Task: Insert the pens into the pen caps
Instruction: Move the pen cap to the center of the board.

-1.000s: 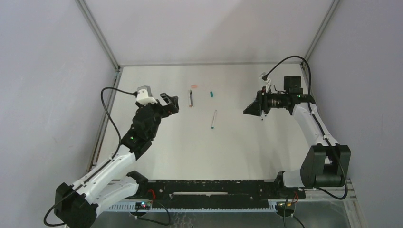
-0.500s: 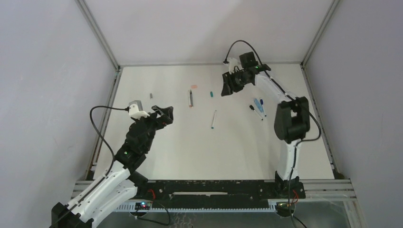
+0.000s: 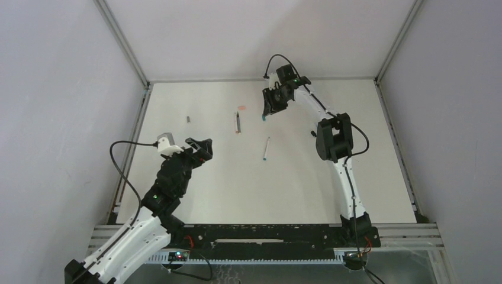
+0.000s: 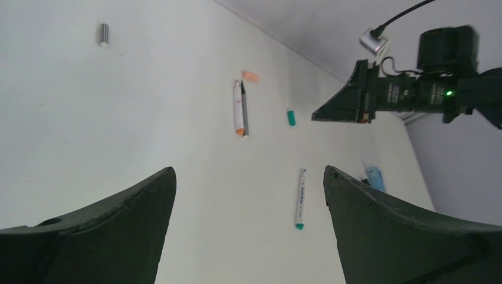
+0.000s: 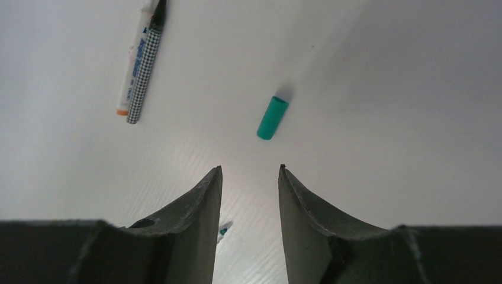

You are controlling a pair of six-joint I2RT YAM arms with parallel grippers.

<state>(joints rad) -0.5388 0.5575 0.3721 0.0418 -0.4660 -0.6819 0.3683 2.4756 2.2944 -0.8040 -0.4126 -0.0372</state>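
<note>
Seeing teal pen cap (image 5: 272,118) at 12 o'clock off right gripper (image 5: 250,170), nearer arm, axis 1–7 o'clock; half open, holding nothing.

On the left: reaching from the near-left corner up and inward, bent at the elbow, wrist level, ending in the left gripper (image 3: 202,147) with both jaws spread as wide as they go and nothing between them. On the right: stretched from the near base straight toward the back, folded at the dark elbow, then angled left to the right gripper (image 3: 267,108), tipped downward, jaws partly apart, a narrow gap between the fingers, nothing gripped.
</note>
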